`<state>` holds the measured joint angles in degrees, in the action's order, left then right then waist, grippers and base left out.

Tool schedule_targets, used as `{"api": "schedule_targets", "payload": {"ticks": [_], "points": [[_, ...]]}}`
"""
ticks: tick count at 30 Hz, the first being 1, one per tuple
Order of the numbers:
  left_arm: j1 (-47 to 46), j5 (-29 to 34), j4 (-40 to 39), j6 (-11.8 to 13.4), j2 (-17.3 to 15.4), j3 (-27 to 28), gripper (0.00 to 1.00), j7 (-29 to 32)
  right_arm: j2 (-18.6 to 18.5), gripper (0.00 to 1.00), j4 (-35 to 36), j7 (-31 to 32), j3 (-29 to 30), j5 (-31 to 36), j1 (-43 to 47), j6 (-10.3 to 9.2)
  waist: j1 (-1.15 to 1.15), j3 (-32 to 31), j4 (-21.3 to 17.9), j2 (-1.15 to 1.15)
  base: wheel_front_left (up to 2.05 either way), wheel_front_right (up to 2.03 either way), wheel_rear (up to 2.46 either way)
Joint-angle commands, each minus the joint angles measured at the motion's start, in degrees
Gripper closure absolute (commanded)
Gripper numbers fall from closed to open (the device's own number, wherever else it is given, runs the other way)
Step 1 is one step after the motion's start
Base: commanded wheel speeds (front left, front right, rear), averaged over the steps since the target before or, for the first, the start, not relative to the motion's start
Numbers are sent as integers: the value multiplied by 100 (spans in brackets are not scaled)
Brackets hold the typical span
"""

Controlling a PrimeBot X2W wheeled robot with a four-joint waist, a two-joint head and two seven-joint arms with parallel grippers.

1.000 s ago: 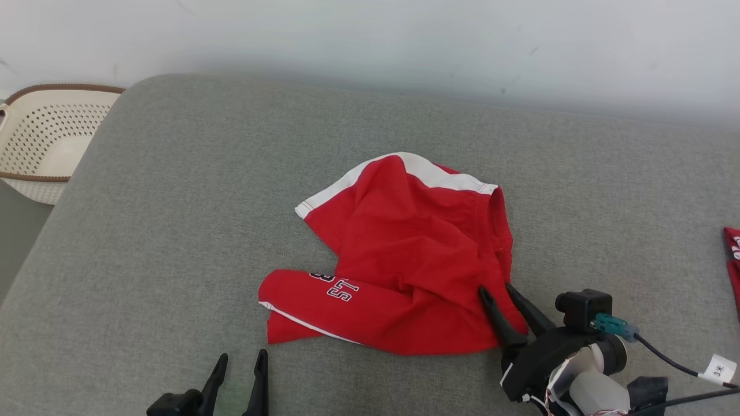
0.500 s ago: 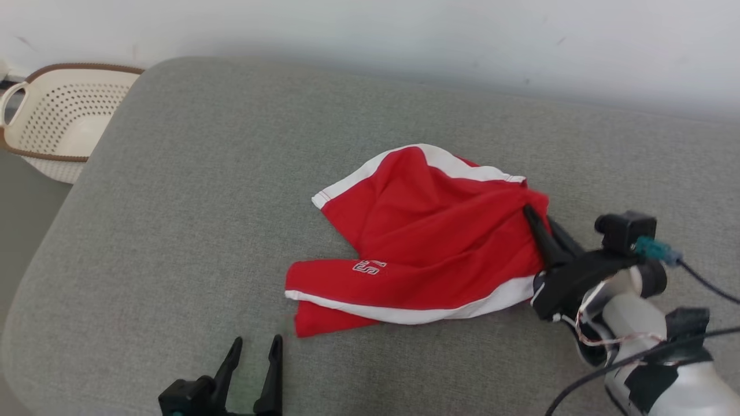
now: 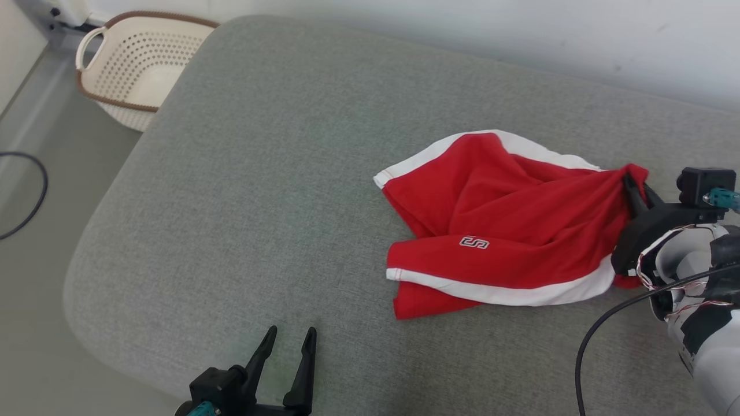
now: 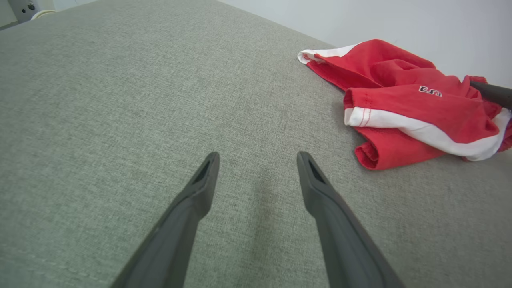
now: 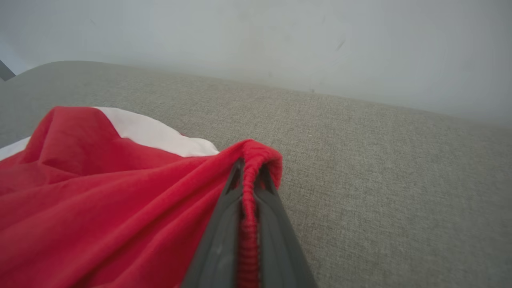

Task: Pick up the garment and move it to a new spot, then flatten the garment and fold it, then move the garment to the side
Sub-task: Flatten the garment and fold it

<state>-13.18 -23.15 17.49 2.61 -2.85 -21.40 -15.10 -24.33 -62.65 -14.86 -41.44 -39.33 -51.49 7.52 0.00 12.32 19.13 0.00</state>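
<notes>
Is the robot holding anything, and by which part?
Yes: the right gripper pinches the red garment by its gathered red edge; the left gripper holds nothing.

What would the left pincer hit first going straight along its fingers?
Probably bare grey fabric cushion: the open left pincer aims at it, and the red-and-white garment lies right of that line. Depth unclear.

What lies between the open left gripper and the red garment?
Bare grey cushion separates the left gripper from the garment; the left wrist view shows it plainly, and the head view agrees.
</notes>
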Motion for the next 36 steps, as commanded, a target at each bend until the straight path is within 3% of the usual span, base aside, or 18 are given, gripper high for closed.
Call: {"api": "schedule_targets", "payload": {"ticks": [1, 2, 5, 8, 16, 22, 30, 36], "points": [[-54, -69, -21, 9, -8, -20, 0, -7, 35, 26, -221, -24, 55, 51, -91, -7, 0, 182, 218, 0, 0, 0, 0], [-58, -70, -29, 23, -6, -25, 0, -7, 69, 0, -394, -26, 94, 93, -149, -7, 0, 177, 214, 0, 0, 0, 0], [-77, -30, -42, 7, -9, 2, 0, -7, 122, 0, -637, -35, 341, 209, -301, -7, 0, 108, 106, 0, 0, 0, 0], [-81, 49, -47, -33, -9, 95, 0, -7, 121, 0, -435, -36, 716, 442, -197, -7, 0, -32, -113, 0, 0, 0, 0], [67, 225, 2, -104, -13, 408, 0, -7, 320, 0, 979, -36, 1956, 1360, 1026, -7, 0, -558, -971, 0, 0, 0, 0], [181, 262, 39, -142, -8, 647, 0, -7, 682, 0, 1894, -36, 2743, 1933, 2100, -7, 0, -783, -1528, 0, 0, 0, 0], [96, 77, 212, -226, -10, 806, 0, -7, 1043, 0, 2843, -36, 3022, 2304, 3008, -6, 0, -825, -2028, 0, 0, 0, 0], [-131, -104, 455, -304, -9, 890, 0, -7, 1145, 0, 3145, -36, 3029, 2392, 3261, -6, 0, -748, -2244, 0, 0, 0, 0]]}}
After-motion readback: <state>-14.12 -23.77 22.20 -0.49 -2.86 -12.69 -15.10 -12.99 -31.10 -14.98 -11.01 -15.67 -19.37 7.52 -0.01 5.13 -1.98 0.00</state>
